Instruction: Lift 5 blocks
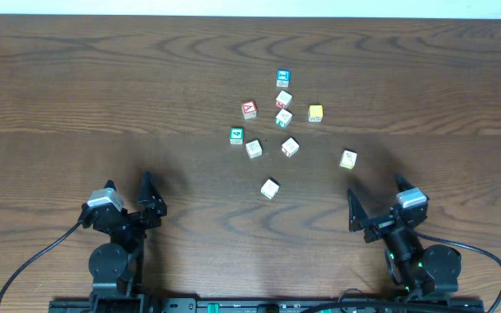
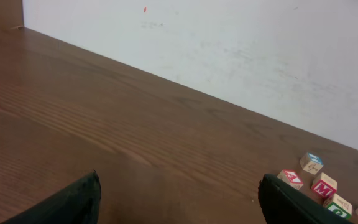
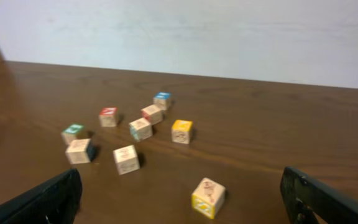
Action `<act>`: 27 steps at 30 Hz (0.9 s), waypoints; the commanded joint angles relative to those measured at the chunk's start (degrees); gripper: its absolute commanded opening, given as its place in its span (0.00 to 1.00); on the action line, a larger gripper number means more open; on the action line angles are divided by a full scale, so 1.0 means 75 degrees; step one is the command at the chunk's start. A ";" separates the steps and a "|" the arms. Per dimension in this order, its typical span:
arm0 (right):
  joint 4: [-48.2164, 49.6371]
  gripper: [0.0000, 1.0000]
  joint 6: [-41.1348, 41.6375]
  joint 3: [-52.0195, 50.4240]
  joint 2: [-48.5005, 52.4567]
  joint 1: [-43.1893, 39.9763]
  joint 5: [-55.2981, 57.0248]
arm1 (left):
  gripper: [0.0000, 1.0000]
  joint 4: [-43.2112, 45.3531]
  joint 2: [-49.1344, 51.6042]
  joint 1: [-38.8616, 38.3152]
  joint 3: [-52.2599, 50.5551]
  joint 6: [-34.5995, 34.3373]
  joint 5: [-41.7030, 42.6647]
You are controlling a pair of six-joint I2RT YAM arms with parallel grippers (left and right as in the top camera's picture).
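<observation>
Left gripper (image 1: 152, 198): well left of the red block (image 1: 249, 109) and nearer the robot, fingers spread wide, nothing between them. Its wrist view gives only two dark fingertips cut off at the bottom edge, bare table (image 1: 76, 87) ahead, and a few cubes clipped at the lower right corner. Table is dark brown wood, matte, grain visible, with a pale wall (image 2: 229, 50) behind. Green block (image 1: 237, 136) sits just left of the red block, robot side. The five blocks (image 1: 290, 147) to lift are loose on the table, none held, none stacked. Four are cream blocks (image 1: 253, 149): one just beside the green block, one right of that, one alone nearest the robot, one far right of the red block with a yellowish side. The yellow block (image 1: 316, 113) is right of the red block. Between red and yellow are the red-print block (image 1: 283, 99) and green-print block (image 1: 283, 118), close together, with the blue block (image 1: 283, 78) just beyond them. All are small wooden cubes with square edges; most face marks are too small or blurred to read. Only bare table lies between grippers and cubes. Right gripper (image 1: 377, 198): well right of the red block, nearer the robot, fingers wide apart, holding nothing. Its wrist view is soft, fingertips are cut off at both lower corners, and nine cubes are in frame.
</observation>
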 commanded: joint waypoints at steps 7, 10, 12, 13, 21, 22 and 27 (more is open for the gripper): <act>-0.0778 0.99 0.0274 0.1230 0.0312 -0.0052 -0.0239 | 0.81 -0.0382 0.0003 0.0023 -0.0087 0.0044 -0.0099; -0.0997 0.99 0.0277 0.1676 0.0868 -0.0052 0.0341 | 0.81 -0.0382 0.0003 0.0023 -0.0087 0.0044 -0.0099; -0.1180 0.99 0.0277 0.1988 0.1390 -0.0052 0.0513 | 0.81 -0.0382 0.0003 0.0023 -0.0087 0.0044 -0.0099; -0.1265 0.99 0.0277 0.2159 0.1714 -0.0052 0.0533 | 0.82 -0.0382 0.0003 0.0023 -0.0087 0.0044 -0.0099; -0.2323 0.99 0.0283 0.3937 0.4986 -0.0052 0.1244 | 0.81 -0.0382 0.0003 0.0023 -0.0087 0.0044 -0.0099; -0.2532 0.99 0.0283 0.4249 0.5447 -0.0052 0.1250 | 0.82 -0.0382 0.0003 0.0023 -0.0087 0.0044 -0.0099; -0.3972 0.99 0.0280 0.5942 0.7443 -0.0052 0.1276 | 0.81 -0.0382 0.0003 0.0023 -0.0087 0.0044 -0.0099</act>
